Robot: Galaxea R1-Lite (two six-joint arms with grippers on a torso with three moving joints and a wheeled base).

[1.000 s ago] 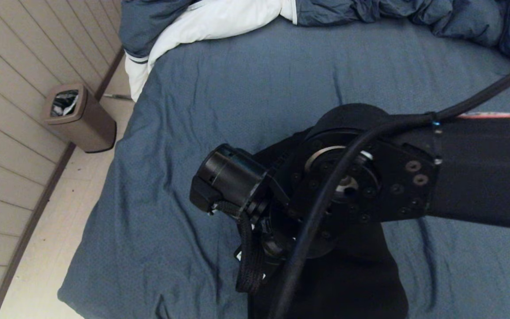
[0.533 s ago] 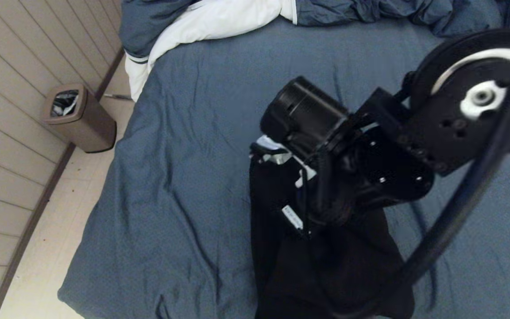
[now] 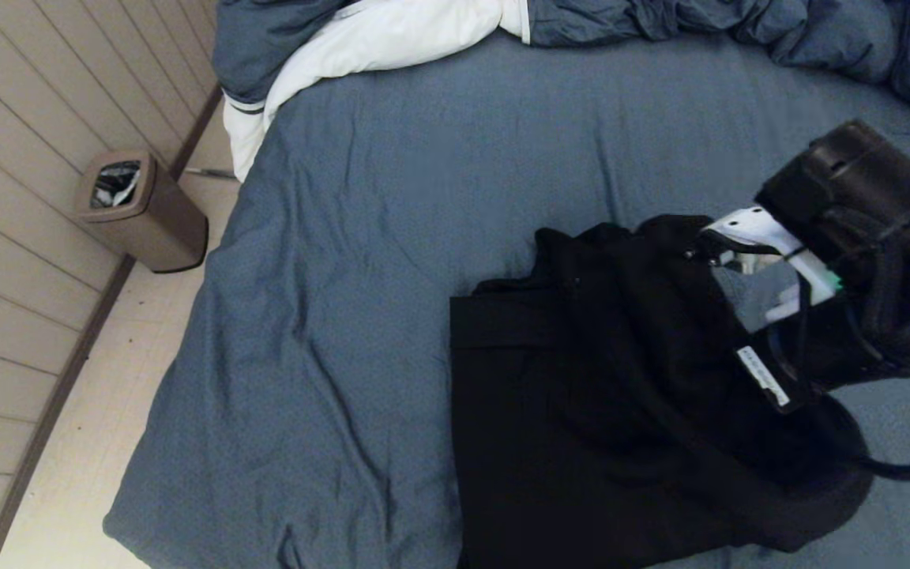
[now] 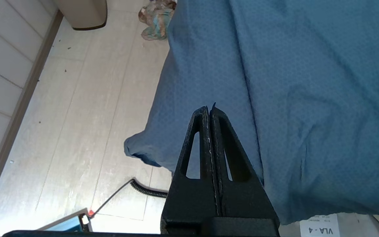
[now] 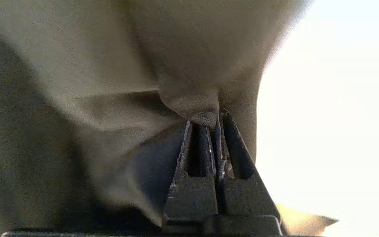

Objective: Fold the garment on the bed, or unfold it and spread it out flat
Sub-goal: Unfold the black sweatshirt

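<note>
Centrally placed on the bed (image 3: 392,237), nearer its right side: the garment (image 3: 597,411), black, partly folded, lying mostly flat on the sheet. Right gripper (image 5: 216,121) pinched tight on a fold of the garment's cloth, raised at the right of the head view. Left gripper (image 4: 211,110) closed on nothing, parked over the bed's edge above the floor (image 4: 77,131). Judged soft, limp and fairly heavy for cloth; likely to sag and drag, best taken at hem, shoulder or cuff. Beside the bed: brown waste bin (image 3: 139,209), lined, contents unclear. Bunched at the far end: duvet (image 3: 660,20).
</note>
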